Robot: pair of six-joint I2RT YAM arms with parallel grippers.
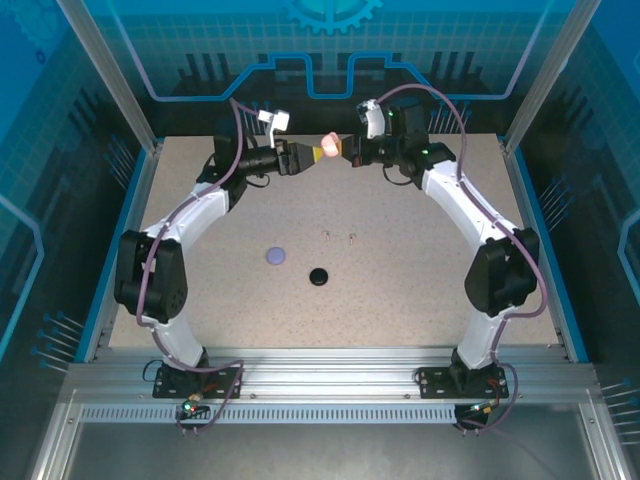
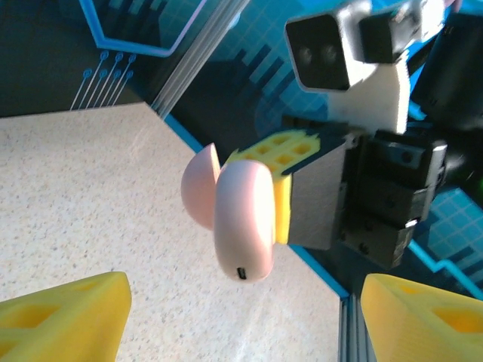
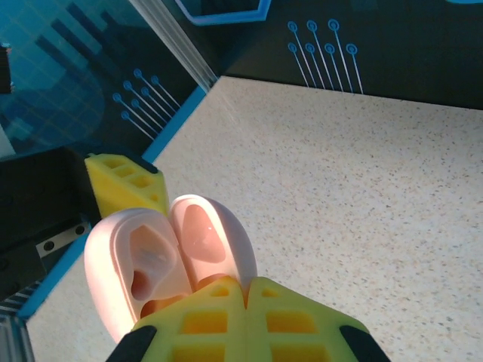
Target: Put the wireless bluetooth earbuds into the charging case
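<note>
Over speckled tabletop (image 1: 400,290), blue walls (image 1: 40,150) | L fingers (image 2: 68,317) wide | R fingers (image 3: 287,324) grip pink case (image 3: 151,264)

A speckled beige table (image 1: 400,290) is lying inside blue patterned walls (image 1: 600,200) that are standing around it. A ribbed metal rail (image 1: 330,385) is running along its near edge.

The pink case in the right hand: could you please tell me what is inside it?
The pink case is open, showing moulded hollows in both halves; whether an earbud sits in them is unclear. The yellow fingers of the right hand cover its lower part.
</note>
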